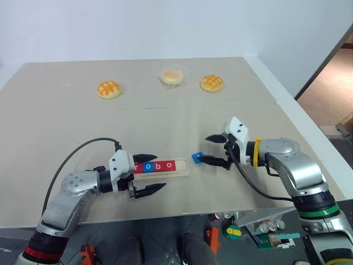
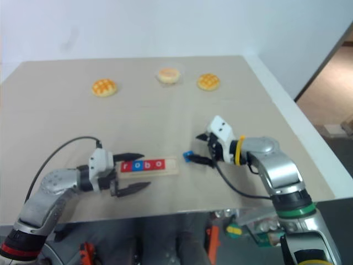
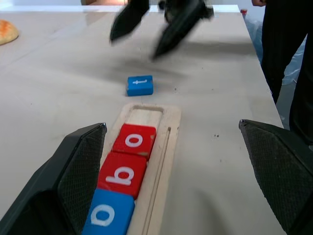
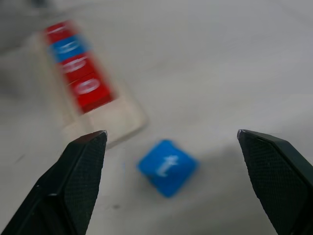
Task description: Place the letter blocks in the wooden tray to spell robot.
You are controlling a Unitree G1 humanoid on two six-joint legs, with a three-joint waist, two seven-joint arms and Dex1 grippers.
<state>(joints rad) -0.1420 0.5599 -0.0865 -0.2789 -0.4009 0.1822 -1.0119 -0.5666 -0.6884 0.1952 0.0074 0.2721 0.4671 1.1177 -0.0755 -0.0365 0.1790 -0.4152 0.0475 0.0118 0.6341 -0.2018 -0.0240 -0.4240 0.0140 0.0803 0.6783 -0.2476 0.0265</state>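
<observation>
The wooden tray [image 1: 183,168] lies near the table's front edge. In it sit a red r [image 1: 138,167], a blue o [image 1: 148,167], a red b [image 1: 158,165] and a red o [image 1: 168,165] in a row. The tray's right end [image 3: 145,116] is bare wood. A blue t block [image 1: 197,157] lies on the table just right of the tray, turned askew. My right gripper [image 1: 213,150] hangs open just above and right of the t block [image 4: 167,166], holding nothing. At the tray's left end my left gripper [image 1: 159,171] is open, its fingers on either side of the tray.
Two waffle-patterned buns [image 1: 108,89] [image 1: 211,83] and a wrapped bun [image 1: 171,77] lie along the far side of the table. The table's front edge [image 1: 182,214] runs close in front of the tray. A person in dark clothes [image 3: 286,58] stands at the table's front edge.
</observation>
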